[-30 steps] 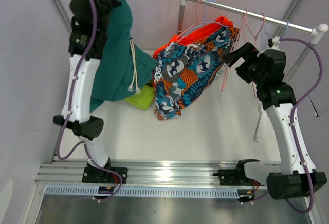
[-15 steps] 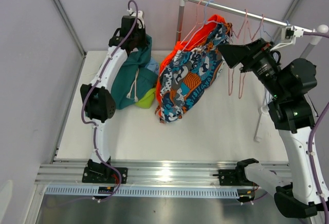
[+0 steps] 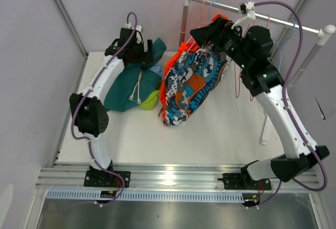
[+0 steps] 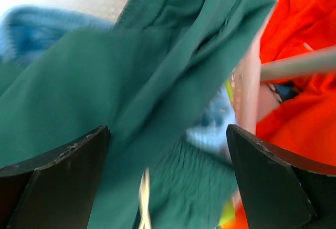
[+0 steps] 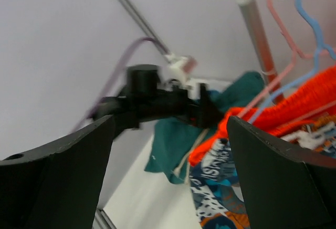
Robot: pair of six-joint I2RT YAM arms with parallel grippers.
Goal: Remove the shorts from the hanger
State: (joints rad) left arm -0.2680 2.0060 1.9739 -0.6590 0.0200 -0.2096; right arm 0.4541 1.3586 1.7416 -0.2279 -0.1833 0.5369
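The left arm has come down from the top-left corner, and the dark teal shorts (image 3: 126, 90) it carried now lie heaped on the table (image 3: 220, 129) at upper left, beside the lime green shorts (image 3: 149, 101) and light blue shorts (image 3: 155, 70). The left gripper (image 3: 149, 50) hovers just above them, jaws spread wide. At centre, the printed shorts (image 3: 191, 82) and orange shorts (image 3: 171, 67) hang from the rail (image 3: 286, 24). The right gripper (image 3: 198, 33) has swung left to their top, jaws wide apart, holding nothing.

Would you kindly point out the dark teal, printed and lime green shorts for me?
dark teal shorts (image 3: 121, 90), top view, middle of the crumpled fabric.
printed shorts (image 3: 191, 82), top view, middle of the hanging panel.
lime green shorts (image 3: 149, 101), top view, exposed edge.
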